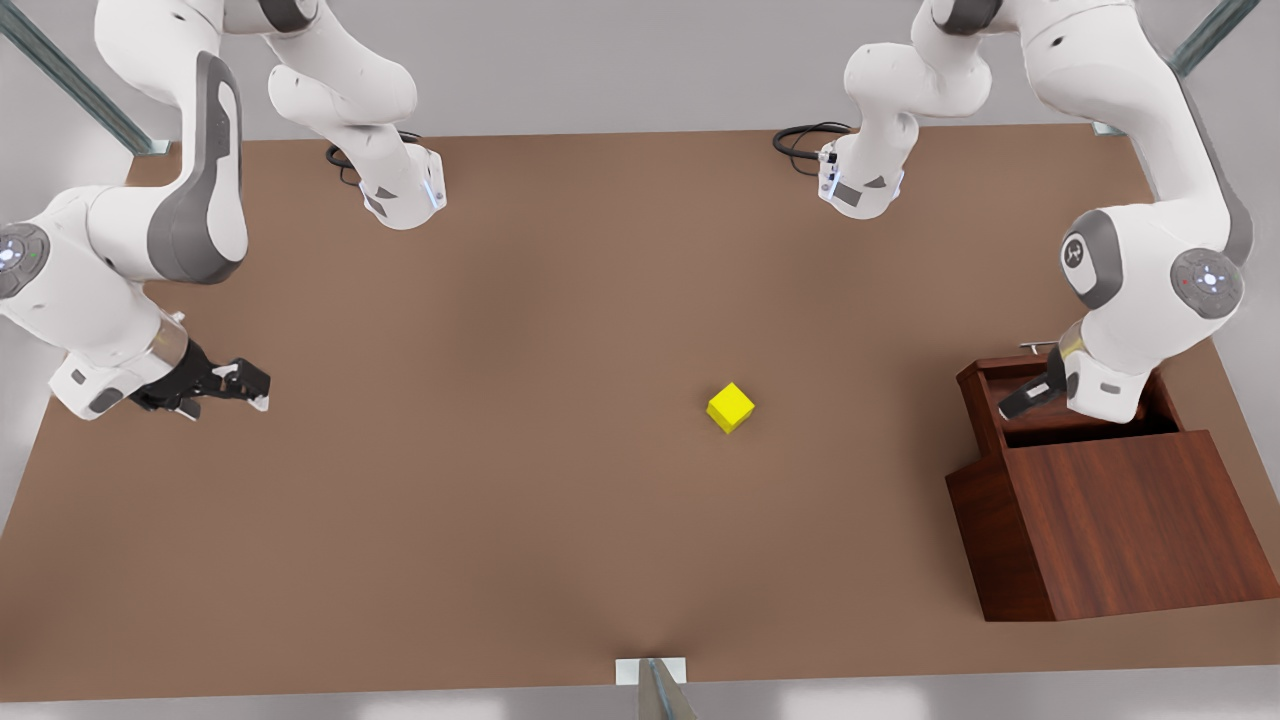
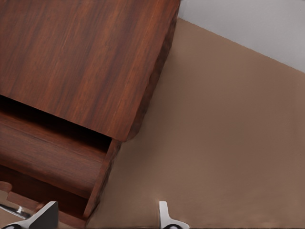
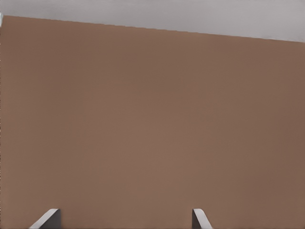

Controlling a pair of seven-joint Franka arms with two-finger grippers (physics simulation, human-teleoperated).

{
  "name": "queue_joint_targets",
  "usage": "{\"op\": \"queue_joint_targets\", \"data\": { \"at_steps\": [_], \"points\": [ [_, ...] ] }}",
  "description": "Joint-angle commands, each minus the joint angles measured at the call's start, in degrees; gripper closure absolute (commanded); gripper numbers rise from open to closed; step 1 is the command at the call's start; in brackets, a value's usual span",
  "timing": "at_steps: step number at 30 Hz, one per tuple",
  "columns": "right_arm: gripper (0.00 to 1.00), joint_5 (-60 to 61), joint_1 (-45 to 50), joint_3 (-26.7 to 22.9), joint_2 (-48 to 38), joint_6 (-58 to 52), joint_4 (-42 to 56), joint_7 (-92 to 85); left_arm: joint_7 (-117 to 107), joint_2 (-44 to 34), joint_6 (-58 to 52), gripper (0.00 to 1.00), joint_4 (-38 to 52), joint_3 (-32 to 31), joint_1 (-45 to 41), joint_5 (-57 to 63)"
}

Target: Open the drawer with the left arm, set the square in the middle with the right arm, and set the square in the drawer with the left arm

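Two pincers, left [image 1: 1025, 400] over drawer [image 1: 1000, 385], right [image 1: 235, 385] idle; one square [image 1: 731, 407].

Simulated robot lab: 2 white arms [image 1: 150, 230] over bare brown tabletop [image 1: 500, 450]

Bare tabletop [image 1: 480, 480] rings the square [image 1: 731, 407]; wooden box [image 1: 1120, 520] well apart.
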Motion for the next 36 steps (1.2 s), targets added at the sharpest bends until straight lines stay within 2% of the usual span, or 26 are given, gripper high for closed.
{"op": "queue_joint_targets", "data": {
  "at_steps": [1,3,5,7,9,13,17,20,26,36],
  "points": [
    [0.00,0.16,-0.29,-0.01,0.01,0.13,0.14,0.11,0.06,0.95,-0.18,0.00,1.38,-1.50,0.18,-1.32],
    [0.00,0.96,-0.99,-0.36,0.89,-0.39,1.90,-0.24,0.24,7.54,-5.10,0.00,9.73,-8.00,0.18,-1.41],
    [0.00,0.96,-0.72,-0.36,1.59,-0.13,2.60,-0.24,3.74,9.13,-5.28,0.00,10.88,-13.45,0.18,-1.41],
    [0.00,0.96,-0.90,-0.36,1.59,-0.48,3.40,-0.33,15.86,9.56,-5.89,0.00,10.80,-14.60,-3.68,-1.15],
    [0.00,0.96,-1.08,-0.62,1.59,-0.48,3.83,-0.42,24.50,11.67,-5.81,0.00,9.83,-14.69,-8.61,-1.50],
    [0.00,0.96,-0.73,-0.53,2.64,-0.39,3.92,-0.42,28.54,13.17,9.83,0.00,1.92,-14.60,-16.43,2.90],
    [0.00,0.43,-1.08,-0.53,2.65,-0.13,5.33,0.28,27.57,14.31,18.98,0.00,-3.97,-14.51,-18.90,4.74],
    [0.00,-0.27,-0.55,-0.53,2.56,0.22,5.51,7.76,27.66,14.31,24.60,0.00,-8.62,-14.51,-19.95,5.97],
    [0.00,-0.80,-0.64,-0.45,2.91,0.22,6.03,7.84,27.57,12.38,36.29,0.00,-21.90,-14.51,-20.22,5.98],
    [0.00,-0.71,-0.90,-0.45,3.09,-0.04,7.17,7.75,27.57,13.17,38.49,0.00,-24.19,-13.72,-20.92,6.77]
  ]
}}
